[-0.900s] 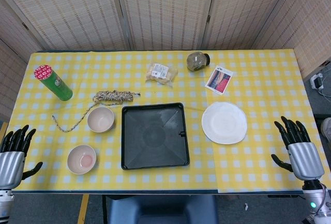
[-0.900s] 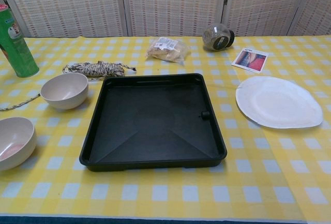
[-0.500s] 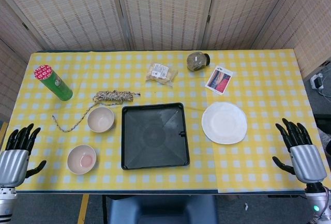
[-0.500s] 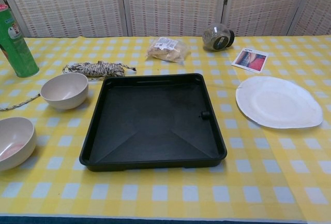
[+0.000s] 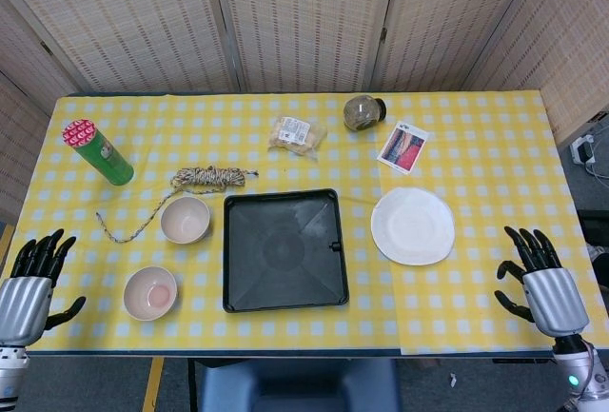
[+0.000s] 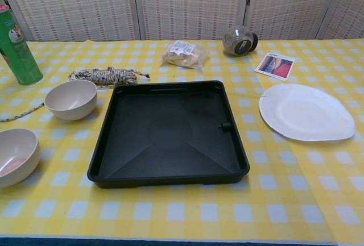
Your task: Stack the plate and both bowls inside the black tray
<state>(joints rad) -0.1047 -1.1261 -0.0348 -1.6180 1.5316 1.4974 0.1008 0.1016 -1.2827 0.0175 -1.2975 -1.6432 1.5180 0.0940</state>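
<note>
- The table [image 5: 476,146], covered in a yellow-and-white checked cloth, carries everything; its long axis runs left to right in the head view.
- The black tray [image 5: 284,250] sits near the front edge at the middle, nothing in it, roughly square, its sides nearly parallel to the table edges with a slight twist.
- The white plate [image 5: 413,225] lies flat just right of the tray, apart from it.
- The far bowl [image 5: 185,219] stands upright, mouth up, just left of the tray's far corner.
- The near bowl [image 5: 150,293] stands upright further left and closer to the front edge, with a pinkish patch inside.
- The green can [image 5: 98,153] stands tilted in view at the far left, red cap up.
- A coil of rope [image 5: 206,178] lies behind the far bowl, a loose end trailing left.
- A wrapped snack packet [image 5: 296,135], a jar on its side [image 5: 363,111] and a small card [image 5: 403,147] lie along the far side.
- The left hand [image 5: 27,290] hovers off the table's front left corner, fingers spread, holding nothing.
- The right hand [image 5: 542,284] hovers at the front right edge, fingers apart, holding nothing.
</note>
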